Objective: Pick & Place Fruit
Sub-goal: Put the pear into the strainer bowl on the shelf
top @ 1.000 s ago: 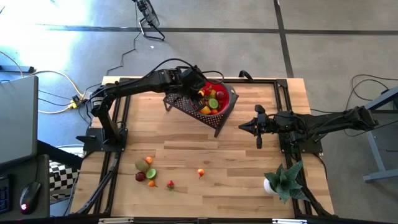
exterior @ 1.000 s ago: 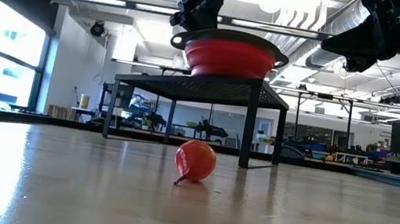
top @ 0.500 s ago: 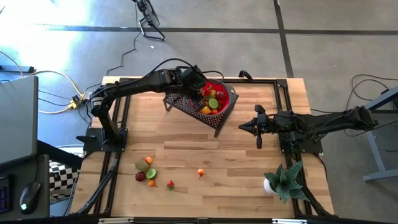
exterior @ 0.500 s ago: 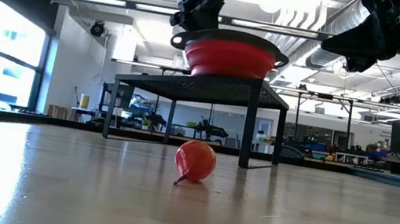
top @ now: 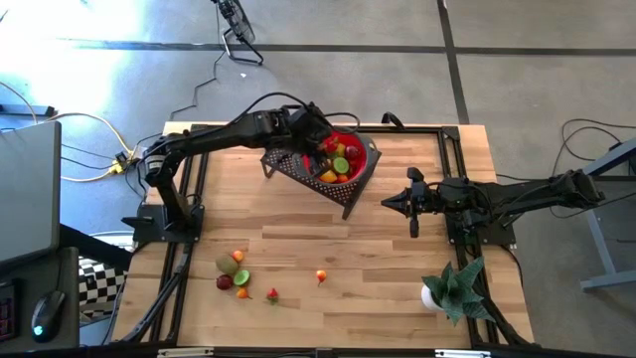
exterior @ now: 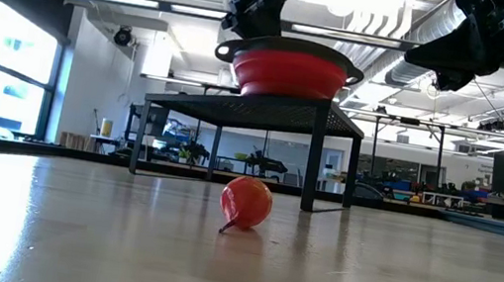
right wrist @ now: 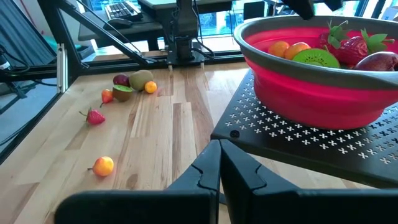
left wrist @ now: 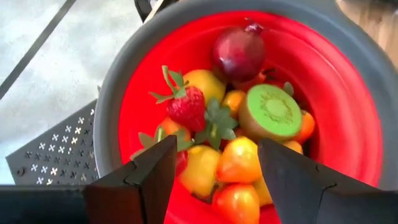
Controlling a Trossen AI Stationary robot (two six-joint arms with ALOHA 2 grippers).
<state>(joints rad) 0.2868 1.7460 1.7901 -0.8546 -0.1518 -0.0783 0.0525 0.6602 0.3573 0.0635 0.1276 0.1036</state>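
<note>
Fruit (left wrist: 239,134) is heaped in the bowl (left wrist: 348,87), which is raised on a perforated dark stand (top: 303,171) at the far side of the table (top: 378,259). The left gripper (top: 320,142) is held directly over the bowl with its fingers (left wrist: 140,183) spread and nothing seen between them; the placement reads as a drop position, judged to suit releasing a piece onto the heap.

Seven loose pieces are seen on the wood near the left front: a clustered group (top: 234,273), a strawberry (top: 272,295) just beside it, and an orange-red piece (top: 321,275) apart toward the middle. These are judged to be the remaining work.

The right gripper (top: 412,204) is parked over the table right of the stand, fingers pressed together, empty.

Materials: the bowl is red inside with a smooth grey rim, seemingly a soft moulded plastic. The stand is sheet metal punched with small crosses, on thin legs. The fruit is glossy and rounded; a halved kiwi (left wrist: 270,112) shows a flat green face, a strawberry (left wrist: 185,107) has stiff green leaves, and a dark red plum (left wrist: 238,53) lies by the rim. The table top is pale planked wood. A spiky plant (top: 452,288) stands at the right front corner.
</note>
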